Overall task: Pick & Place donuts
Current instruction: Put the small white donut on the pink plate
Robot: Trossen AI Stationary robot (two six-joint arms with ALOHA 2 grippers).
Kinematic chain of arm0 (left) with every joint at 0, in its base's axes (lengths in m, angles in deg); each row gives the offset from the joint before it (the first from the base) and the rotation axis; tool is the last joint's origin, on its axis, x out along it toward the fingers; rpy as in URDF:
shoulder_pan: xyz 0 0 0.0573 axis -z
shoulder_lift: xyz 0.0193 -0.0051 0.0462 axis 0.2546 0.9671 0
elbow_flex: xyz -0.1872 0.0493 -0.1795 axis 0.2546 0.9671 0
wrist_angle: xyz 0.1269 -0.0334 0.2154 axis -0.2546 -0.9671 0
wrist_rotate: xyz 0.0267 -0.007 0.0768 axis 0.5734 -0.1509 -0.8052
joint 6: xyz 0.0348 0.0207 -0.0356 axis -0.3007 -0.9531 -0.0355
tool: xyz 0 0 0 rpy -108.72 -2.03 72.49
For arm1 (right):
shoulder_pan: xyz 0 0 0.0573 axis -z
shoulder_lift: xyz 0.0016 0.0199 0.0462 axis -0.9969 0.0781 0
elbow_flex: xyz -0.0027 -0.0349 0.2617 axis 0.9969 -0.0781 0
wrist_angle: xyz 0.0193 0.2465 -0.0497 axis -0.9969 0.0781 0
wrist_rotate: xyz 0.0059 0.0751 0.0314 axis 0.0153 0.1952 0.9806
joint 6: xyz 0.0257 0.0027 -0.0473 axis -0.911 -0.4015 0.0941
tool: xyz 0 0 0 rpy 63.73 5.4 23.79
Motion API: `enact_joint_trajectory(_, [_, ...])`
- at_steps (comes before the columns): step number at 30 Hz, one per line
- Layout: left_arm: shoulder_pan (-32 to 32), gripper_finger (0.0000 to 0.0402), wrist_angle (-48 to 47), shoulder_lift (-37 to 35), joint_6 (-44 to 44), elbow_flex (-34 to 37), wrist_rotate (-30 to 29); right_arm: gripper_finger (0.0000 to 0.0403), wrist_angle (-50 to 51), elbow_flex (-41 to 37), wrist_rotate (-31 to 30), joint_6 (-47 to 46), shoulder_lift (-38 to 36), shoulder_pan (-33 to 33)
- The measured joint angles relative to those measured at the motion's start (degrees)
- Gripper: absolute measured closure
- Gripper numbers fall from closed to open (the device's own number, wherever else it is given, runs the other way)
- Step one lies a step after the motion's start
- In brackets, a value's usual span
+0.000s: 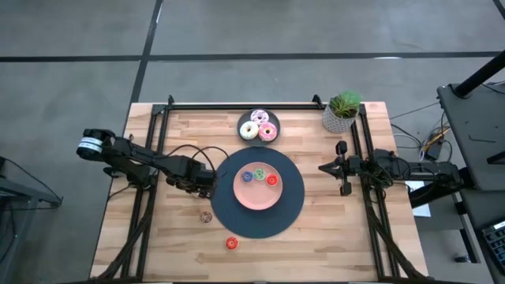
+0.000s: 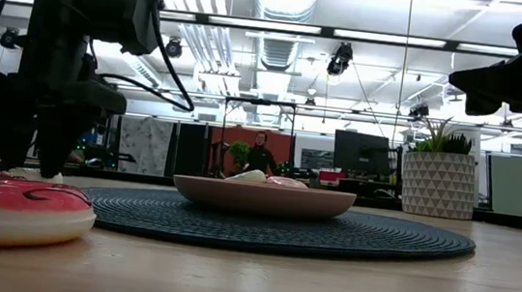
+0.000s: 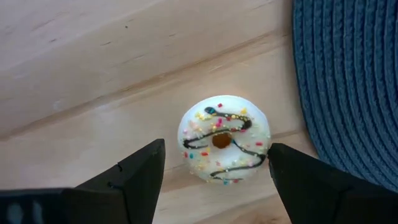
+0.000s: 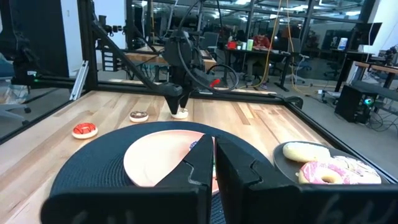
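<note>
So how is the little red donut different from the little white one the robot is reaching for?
The red donut lies alone on bare wood near the table's front; the white sprinkled donut lies beside the dark mat. The white one sits between the left gripper's open fingers; nothing is near the red one. Red has red icing with a darker red drizzle; white has sprinkles and dark drizzle. Both are tiny rings lying flat.

A round dark mat point(image 1: 293, 207) lies at the middle of the wooden table point(image 1: 331, 244), and a pink plate point(image 1: 251, 197) sits on it — roughly centred. Behind the mat, near the table's far edge, stands a small dark plate point(image 1: 244, 120). A potted plant point(image 1: 342, 111) in a white patterned pot occupies the far right corner, well apart from both plates. A black frame point(image 1: 237, 104) runs along the far edge. Beyond the table — an office, where a person point(image 2: 260, 154) stands.
</note>
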Motion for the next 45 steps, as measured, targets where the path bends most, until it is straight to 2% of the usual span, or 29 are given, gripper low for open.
enact_joint_trajectory(12, [0.00,0.0145,1.39,2.08,-1.10,-0.09,-0.02,0.0394,0.00,0.00,-0.02,0.00,0.00,0.02])
enact_joint_trajectory(45, [-0.02,0.0149,1.56,2.16,-2.36,0.33,-0.52,0.0394,0.00,0.00,0.00,0.00,0.00,0.02])
